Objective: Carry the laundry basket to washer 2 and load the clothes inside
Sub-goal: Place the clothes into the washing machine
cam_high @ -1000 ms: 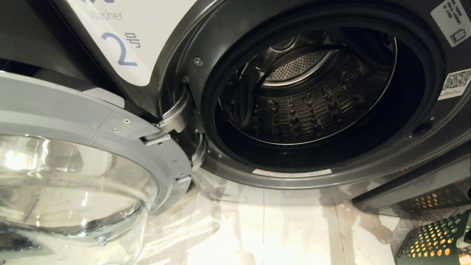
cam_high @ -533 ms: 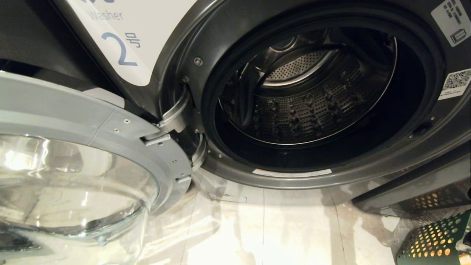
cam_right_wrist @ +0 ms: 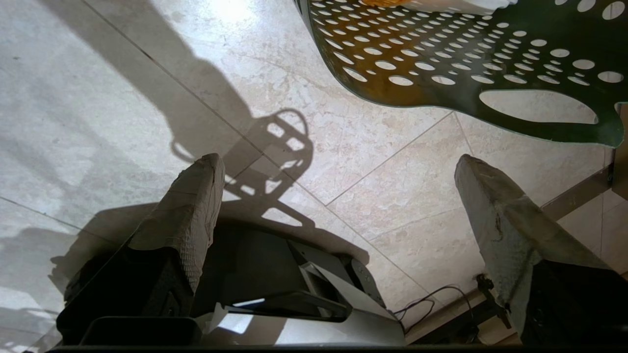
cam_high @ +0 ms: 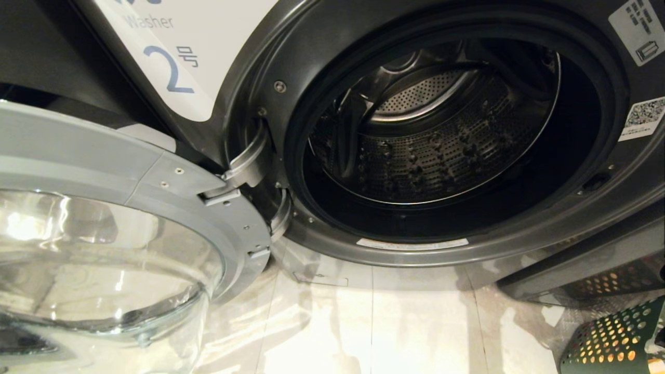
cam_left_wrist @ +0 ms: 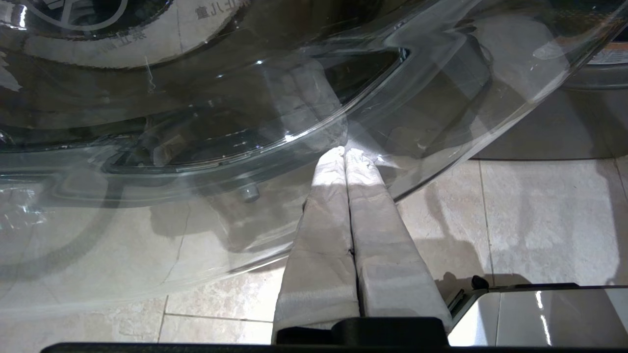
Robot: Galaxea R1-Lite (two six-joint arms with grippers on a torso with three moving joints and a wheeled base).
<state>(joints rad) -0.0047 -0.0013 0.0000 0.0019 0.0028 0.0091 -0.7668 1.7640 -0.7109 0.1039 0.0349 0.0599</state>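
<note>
Washer 2 [cam_high: 171, 67], dark grey with a blue "2" on its white label, fills the head view. Its round glass door [cam_high: 104, 259] is swung open to the left, and the steel drum [cam_high: 431, 140] holds nothing I can see. The green perforated laundry basket [cam_high: 608, 343] stands on the floor at the bottom right. My right gripper [cam_right_wrist: 338, 162] hangs open above the floor tiles, close beside the basket's loop handle [cam_right_wrist: 539, 113] and holding nothing. A sliver of white and yellow clothes [cam_right_wrist: 441, 4] shows at the basket's edge. My left gripper [cam_left_wrist: 346, 152] is shut and empty, its tips at the glass door.
Pale floor tiles [cam_high: 374, 322] lie between the washer's front and me. The open door takes up the left side. In the right wrist view part of my grey base [cam_right_wrist: 343, 314] and a thin black cable [cam_right_wrist: 431, 299] lie beneath the gripper.
</note>
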